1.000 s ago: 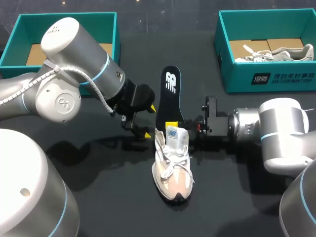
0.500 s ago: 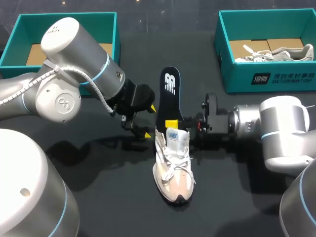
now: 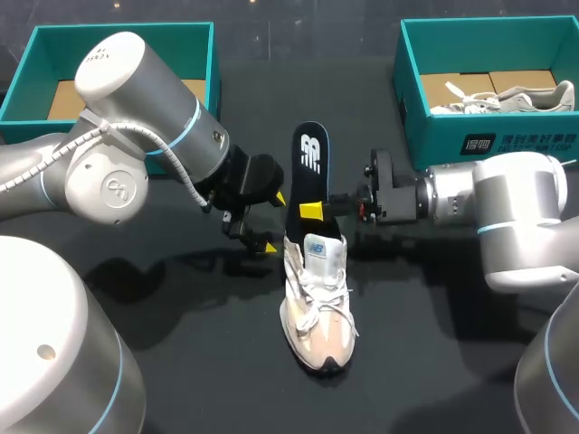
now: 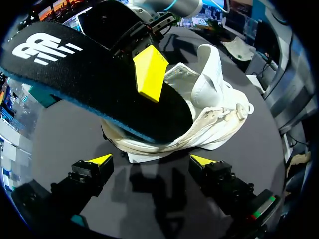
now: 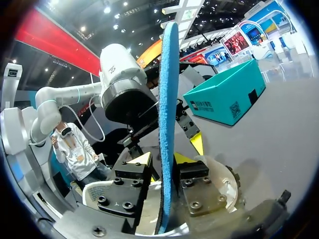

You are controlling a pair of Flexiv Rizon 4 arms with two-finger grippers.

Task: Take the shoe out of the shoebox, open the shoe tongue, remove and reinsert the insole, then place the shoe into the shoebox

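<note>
The shoe [image 3: 315, 303] lies mid-table [image 3: 434, 362], well apart from both teal shoeboxes [image 3: 493, 149], while the right gripper [image 3: 312, 210] stands part open around the insole [image 3: 310, 176] (lower end hidden behind the tongue [image 3: 324, 251]) and the left gripper [image 3: 274, 221] gapes empty beside the heel.

My left hand [image 4: 152, 162] hangs open before the white shoe [image 4: 212, 112], my right hand [image 4: 149, 74] on its black insole [image 4: 84, 74]

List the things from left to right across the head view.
First the left teal cardboard shoebox, left end effector, black foam insole, right teal cardboard shoebox.
</note>
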